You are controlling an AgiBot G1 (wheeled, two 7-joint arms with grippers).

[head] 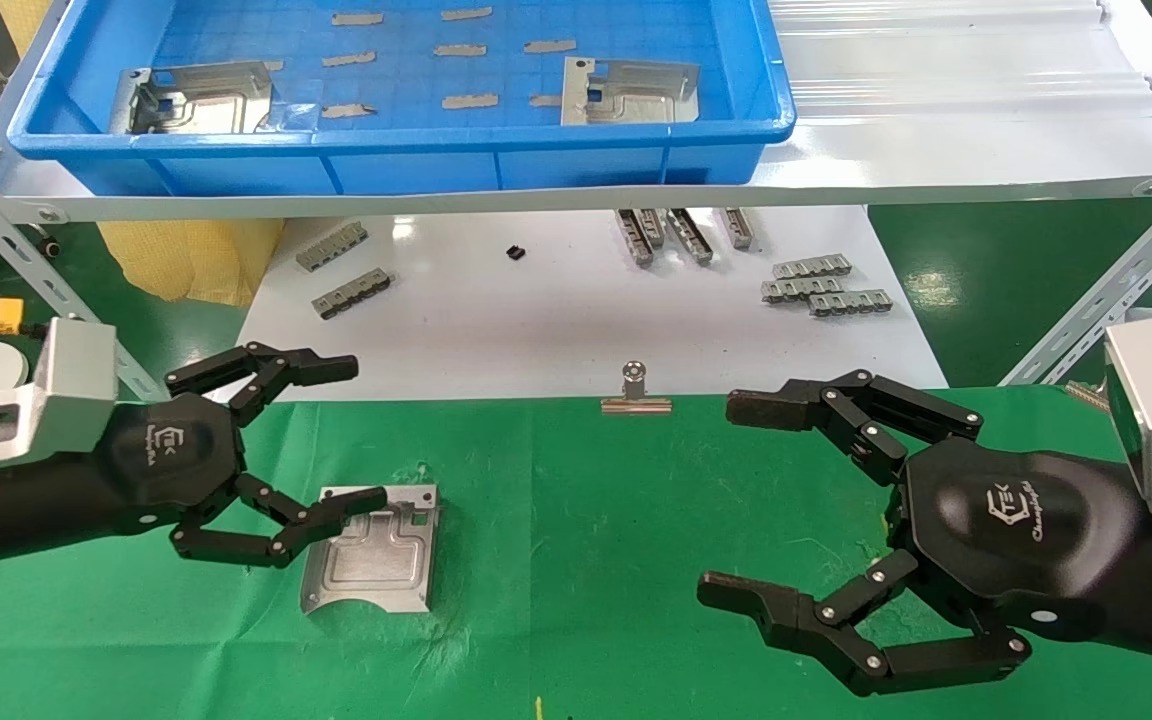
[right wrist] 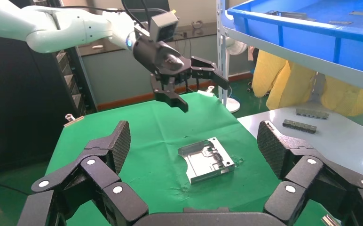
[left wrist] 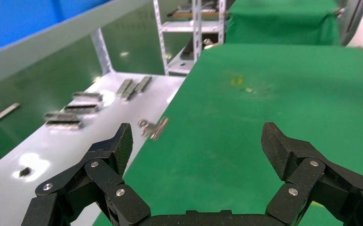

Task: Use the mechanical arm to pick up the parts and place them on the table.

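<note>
One part [head: 371, 550] lay flat on the green table [head: 586, 560] beneath the wide-open, empty left gripper [head: 351, 435], while two remaining parts [head: 198, 98] sat ahead in the blue bin [head: 406, 165], and the right gripper [head: 746, 500] hovered equally spread and empty.

I saw one silver part [head: 373, 548] lying flat on the green table [head: 586, 560], toward its left side and short of the far edge, curved notch toward me. Two more parts, one [head: 201, 98] at the left and one [head: 628, 92] at the right, lay in the blue bin [head: 536, 165] on the shelf.
</note>
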